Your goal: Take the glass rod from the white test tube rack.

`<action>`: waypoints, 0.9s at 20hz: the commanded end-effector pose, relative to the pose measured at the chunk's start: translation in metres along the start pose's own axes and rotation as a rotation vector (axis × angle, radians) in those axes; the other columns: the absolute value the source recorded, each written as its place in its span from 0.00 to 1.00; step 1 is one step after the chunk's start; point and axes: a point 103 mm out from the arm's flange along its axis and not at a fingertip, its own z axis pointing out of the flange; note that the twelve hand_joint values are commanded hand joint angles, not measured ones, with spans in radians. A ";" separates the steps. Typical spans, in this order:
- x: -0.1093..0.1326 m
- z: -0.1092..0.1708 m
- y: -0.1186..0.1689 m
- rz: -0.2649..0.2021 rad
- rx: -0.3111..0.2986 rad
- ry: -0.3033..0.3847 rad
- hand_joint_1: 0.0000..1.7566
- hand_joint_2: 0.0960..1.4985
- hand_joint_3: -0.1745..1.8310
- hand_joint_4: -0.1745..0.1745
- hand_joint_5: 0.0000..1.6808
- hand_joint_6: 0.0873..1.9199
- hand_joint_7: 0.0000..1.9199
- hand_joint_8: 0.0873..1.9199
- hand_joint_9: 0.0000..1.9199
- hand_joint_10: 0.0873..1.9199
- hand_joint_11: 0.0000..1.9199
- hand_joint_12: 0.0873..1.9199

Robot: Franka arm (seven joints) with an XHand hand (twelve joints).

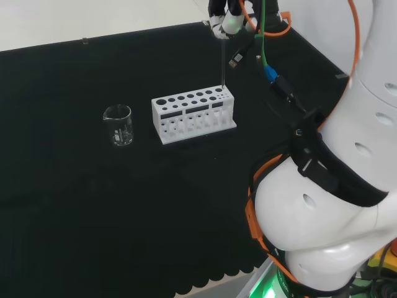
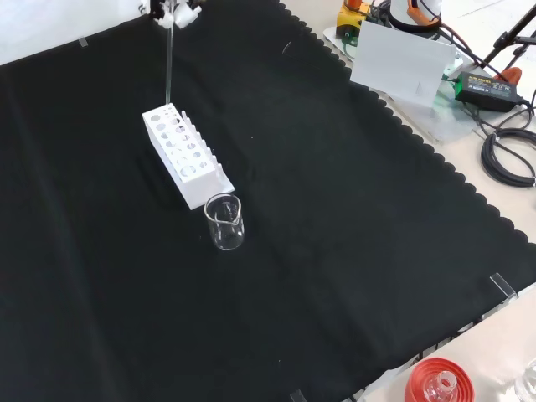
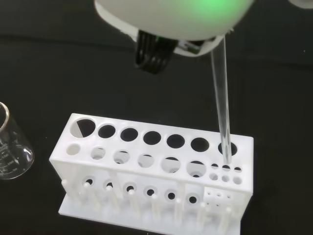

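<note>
I see the hand (image 1: 224, 22) pinching the top of the glass rod (image 3: 221, 105), held upright so its tip clears a small hole at the white test tube rack's (image 1: 193, 115) end, mid-cloth.

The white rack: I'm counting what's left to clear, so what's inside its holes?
One glass rod is held above a small end hole of the rack, its top under the hand. The holes look empty. The grip is hidden.
</note>
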 end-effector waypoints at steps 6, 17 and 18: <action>0.013 -0.018 -0.037 0.001 -0.029 -0.017 0.75 0.33 0.54 0.00 0.66 0.43 0.68 0.48 0.86 0.29 0.83 0.36; 0.029 -0.017 -0.038 -0.024 -0.029 -0.010 0.75 0.33 0.54 0.00 0.66 0.43 0.68 0.48 0.87 0.29 0.83 0.36; 0.030 -0.017 -0.038 -0.025 -0.028 -0.010 0.75 0.33 0.54 0.00 0.66 0.43 0.68 0.48 0.87 0.29 0.83 0.36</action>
